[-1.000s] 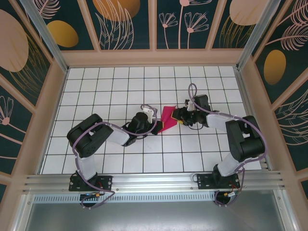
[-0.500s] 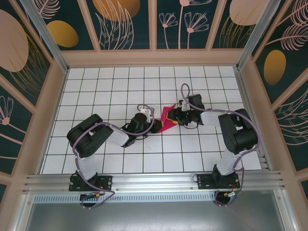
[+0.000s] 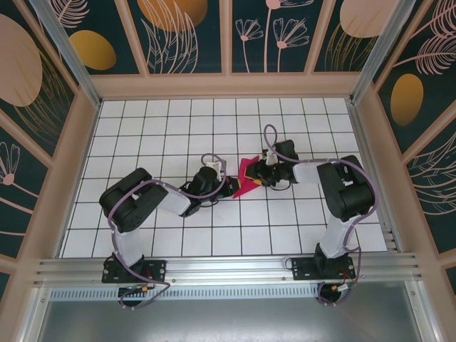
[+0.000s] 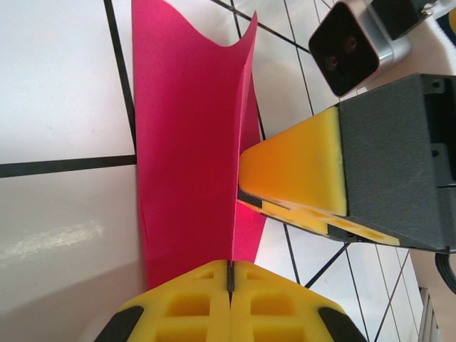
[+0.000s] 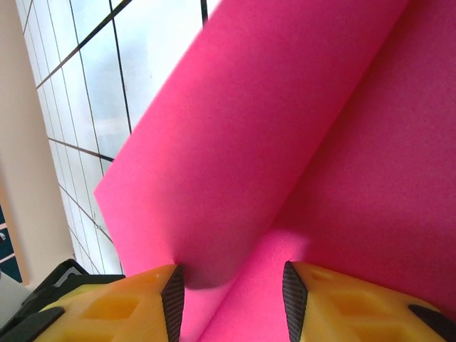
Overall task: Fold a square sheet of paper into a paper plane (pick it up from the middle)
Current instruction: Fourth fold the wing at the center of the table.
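The square sheet of paper (image 3: 247,177) is magenta-pink and folded into a pointed, creased shape standing up from the table between my two grippers. In the left wrist view the paper (image 4: 185,142) rises as two upright flaps, and my left gripper (image 4: 230,265) is shut on its near edge. My left gripper (image 3: 232,188) sits at the paper's lower left. My right gripper (image 3: 261,173) reaches in from the right. In the right wrist view the right gripper (image 5: 231,285) is open, its jaws astride a raised fold of the paper (image 5: 285,128), the left pad against it.
The table (image 3: 164,128) is white with a black grid, walled by a wooden frame (image 3: 228,85). The right gripper's yellow finger (image 4: 292,171) presses close beside the paper, and its wrist camera (image 4: 345,46) shows behind. Both arms' cables loop near the centre.
My right gripper has slid left toward the paper and its arm has drawn in. The paper has shifted slightly. The left arm has stayed put, still clamped.
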Tool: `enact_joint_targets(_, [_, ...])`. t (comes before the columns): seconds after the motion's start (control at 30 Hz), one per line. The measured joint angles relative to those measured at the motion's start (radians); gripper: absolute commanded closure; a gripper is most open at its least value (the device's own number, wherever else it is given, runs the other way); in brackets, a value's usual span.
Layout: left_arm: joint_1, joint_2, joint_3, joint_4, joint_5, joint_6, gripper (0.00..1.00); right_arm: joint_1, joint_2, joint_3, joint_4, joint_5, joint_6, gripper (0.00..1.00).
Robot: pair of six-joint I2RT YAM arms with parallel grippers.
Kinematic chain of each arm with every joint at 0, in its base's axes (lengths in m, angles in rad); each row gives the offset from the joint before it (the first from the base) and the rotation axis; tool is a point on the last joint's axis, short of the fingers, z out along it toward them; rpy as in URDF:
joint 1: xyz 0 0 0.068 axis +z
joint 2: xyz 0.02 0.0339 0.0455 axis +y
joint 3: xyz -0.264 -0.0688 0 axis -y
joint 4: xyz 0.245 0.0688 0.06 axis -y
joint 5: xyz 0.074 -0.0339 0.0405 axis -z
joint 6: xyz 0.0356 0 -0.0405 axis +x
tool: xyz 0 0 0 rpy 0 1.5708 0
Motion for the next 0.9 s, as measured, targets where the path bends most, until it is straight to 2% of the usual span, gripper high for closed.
enact_joint_targets(0.57, [0.016, 0.024, 0.037, -0.079, 0.026, -0.01, 0.95, 0.001, -0.001, -0.001, 0.006, 0.008, -0.004, 0.55])
enact_joint_targets(0.9, [0.02, 0.036, 0.045, -0.09, 0.029, -0.022, 0.93, 0.026, -0.001, 0.036, -0.067, 0.08, -0.005, 0.54])
